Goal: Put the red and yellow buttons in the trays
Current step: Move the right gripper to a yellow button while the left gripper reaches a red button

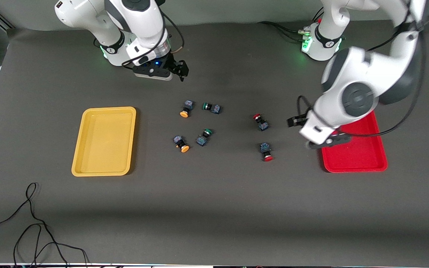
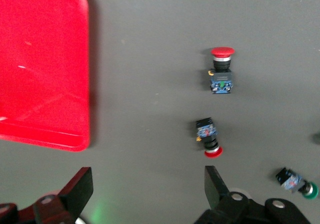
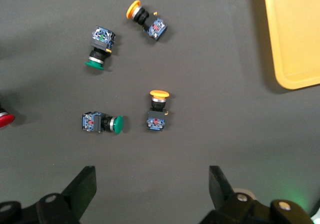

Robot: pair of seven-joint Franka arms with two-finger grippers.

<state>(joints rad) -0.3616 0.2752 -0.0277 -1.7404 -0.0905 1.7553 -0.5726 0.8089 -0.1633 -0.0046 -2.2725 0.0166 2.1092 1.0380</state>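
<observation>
Two end effectors gape wide: left [image 1: 299,121] beside the red tray [image 1: 363,156], right [image 1: 179,70] over bare table [image 1: 214,208].

Dark table [image 1: 214,208], yellow tray [image 1: 104,141], red tray [image 1: 356,154], six buttons [image 1: 214,126], black cable [image 1: 32,227]

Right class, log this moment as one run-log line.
left gripper: open, over table beside red tray | right gripper: open, over table | red buttons: on table | yellow buttons: on table | yellow tray: unfilled

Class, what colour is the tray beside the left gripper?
Red tray, clearest in the left wrist view, beside the left gripper.
</observation>
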